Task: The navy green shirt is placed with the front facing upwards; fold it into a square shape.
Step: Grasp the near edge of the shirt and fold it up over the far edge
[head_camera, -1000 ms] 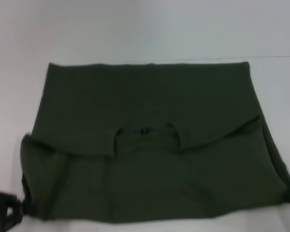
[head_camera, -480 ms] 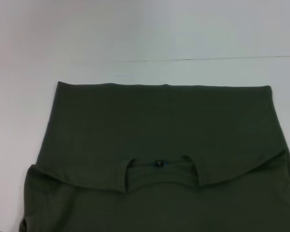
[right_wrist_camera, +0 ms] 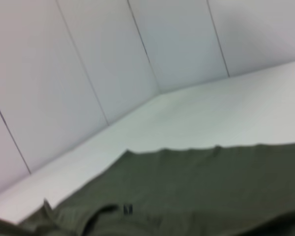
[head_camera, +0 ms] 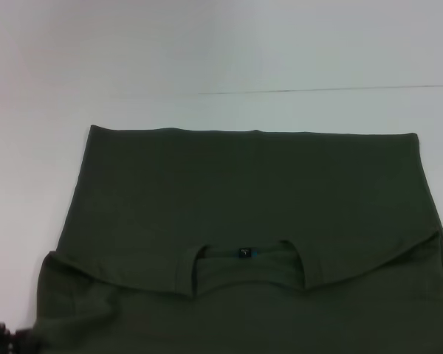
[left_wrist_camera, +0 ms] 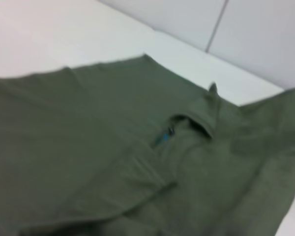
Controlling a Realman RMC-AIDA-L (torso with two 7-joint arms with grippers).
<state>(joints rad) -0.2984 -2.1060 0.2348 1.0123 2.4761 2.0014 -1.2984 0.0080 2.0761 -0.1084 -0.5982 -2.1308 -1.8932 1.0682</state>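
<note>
- one shirt (head_camera: 244, 192), dark olive green, lies with its far part on the white tabletop (head_camera: 207, 59) and its near part held up by both grippers; it fills the near half of the head view and runs off the near edge.
- it is folded over itself: a plain green panel covers the far part, with a straight folded edge farthest from the robot running left to right.
- the long axis of the folded shape runs left to right across the tabletop.
- one neck opening (head_camera: 245, 259) shows near the middle of the near part, opening toward the far side; the two shoulder edges slope away from it to the left and right.
- one small dark label (head_camera: 244, 252) sits inside the neck, with a touch of blue in the left wrist view (left_wrist_camera: 165, 136); nothing on it can be read.
- no chest print shows in any view; only plain fabric faces up.
- the right wrist view shows the same label (right_wrist_camera: 128, 209) and the far folded edge of the cloth (right_wrist_camera: 211, 187) against the tabletop.
- the left gripper (head_camera: 1, 339) shows only as a dark shape at the near left corner of the head view, just beside the shirt's left edge; i cannot tell how its jaws stand.
- the right gripper does not show in any view.
- one thin dark seam (head_camera: 317, 90) crosses the white surface beyond the shirt; pale wall panels (right_wrist_camera: 88, 64) stand behind the tabletop.
</note>
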